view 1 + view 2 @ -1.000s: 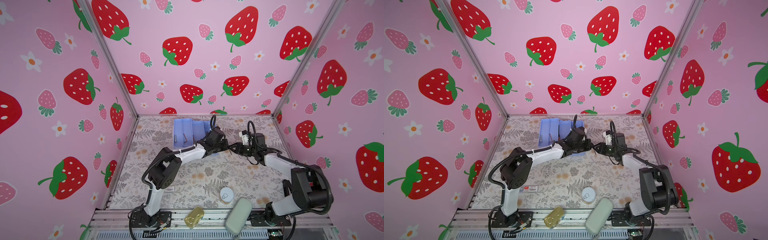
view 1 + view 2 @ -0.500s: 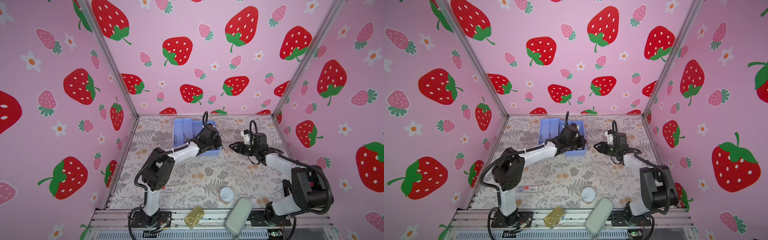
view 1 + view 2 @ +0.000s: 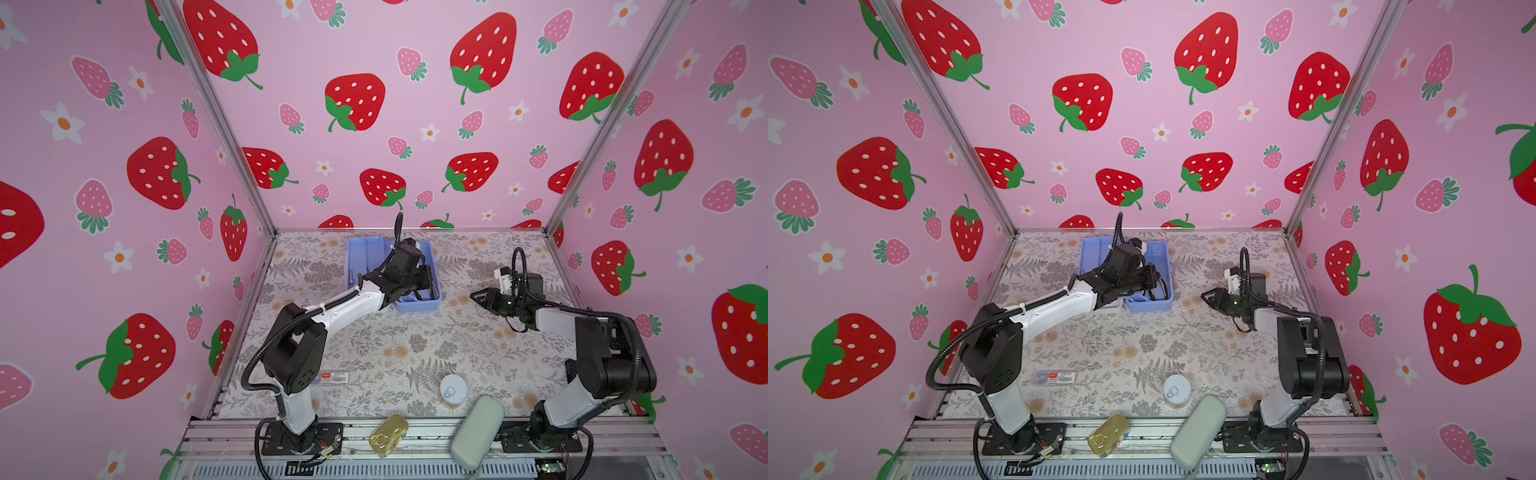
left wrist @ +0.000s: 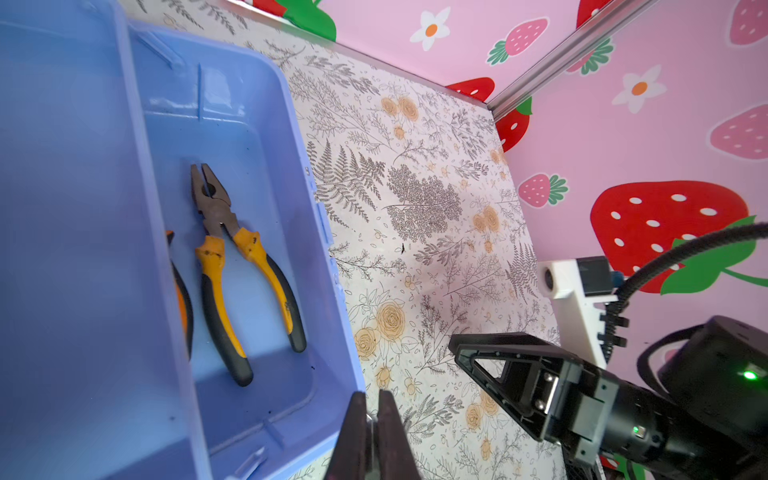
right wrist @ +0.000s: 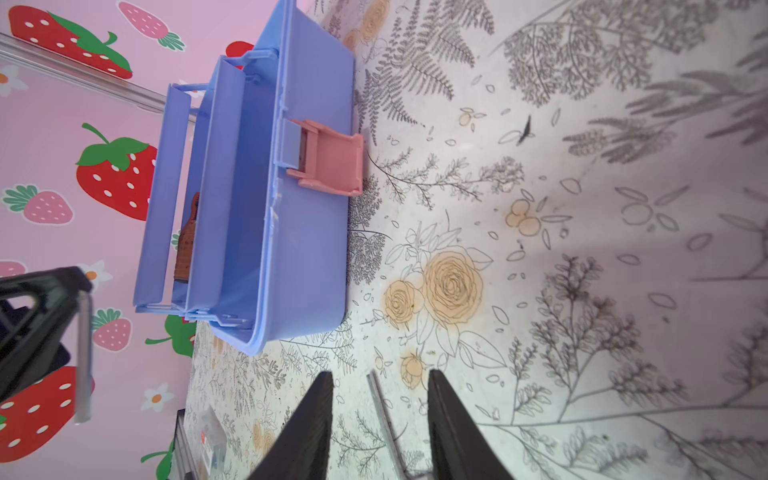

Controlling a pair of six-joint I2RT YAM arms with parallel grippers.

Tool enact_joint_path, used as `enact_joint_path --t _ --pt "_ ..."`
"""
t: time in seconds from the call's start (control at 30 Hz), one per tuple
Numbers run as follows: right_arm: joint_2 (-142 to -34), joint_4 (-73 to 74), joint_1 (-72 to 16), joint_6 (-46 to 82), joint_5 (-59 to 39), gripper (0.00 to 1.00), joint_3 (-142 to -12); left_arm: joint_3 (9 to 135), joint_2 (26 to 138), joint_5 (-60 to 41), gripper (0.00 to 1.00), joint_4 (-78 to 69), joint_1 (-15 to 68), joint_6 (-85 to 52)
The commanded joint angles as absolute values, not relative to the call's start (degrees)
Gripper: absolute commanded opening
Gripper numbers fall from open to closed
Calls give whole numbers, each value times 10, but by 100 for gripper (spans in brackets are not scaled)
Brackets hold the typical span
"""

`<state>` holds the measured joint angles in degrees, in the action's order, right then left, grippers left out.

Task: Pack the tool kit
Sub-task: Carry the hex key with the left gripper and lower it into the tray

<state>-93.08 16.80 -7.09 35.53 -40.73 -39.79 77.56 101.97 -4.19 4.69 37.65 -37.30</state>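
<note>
Tool kit (image 3: 415, 306) open at back of desk (image 3: 374, 349), left of centre; pliers (image 4: 232, 266) in base. Left pincer (image 4: 371, 401) over kit's edge, clamped on thin metal rod (image 5: 84, 353). Judged best: shift inward, lower beside pliers before release, so rod cannot bounce out. Right pincer (image 5: 381, 374) part open, empty, above second rod (image 5: 386, 419) on desk. Clear case (image 3: 334, 377) label red; writing unreadable.

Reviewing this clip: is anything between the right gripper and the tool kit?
Nothing visible. Bare floral mat separates the right gripper from the tool kit on its pink latch side. The left gripper, shut on a thin metal rod, hangs at the kit's near corner on that side, apparently off the direct line.
</note>
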Motion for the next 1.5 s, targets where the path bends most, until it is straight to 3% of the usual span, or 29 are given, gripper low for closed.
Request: enact_joint_path --t 0.0,0.2,0.63,1.2,1.47 --pt "-903 187 -69 351 -411 41 -389 758 982 -3 0 88 357 -346" --pt "-880 165 -68 349 -398 41 -386 735 916 89 0 194 327 -306" --pt "-876 176 -67 370 -431 43 -378 706 860 172 0 295 281 -279" --pt "-876 182 -64 379 -441 43 -374 763 892 200 0 292 264 -253" --pt "-872 191 -63 384 -443 43 -370 874 1002 233 0 286 255 -194"
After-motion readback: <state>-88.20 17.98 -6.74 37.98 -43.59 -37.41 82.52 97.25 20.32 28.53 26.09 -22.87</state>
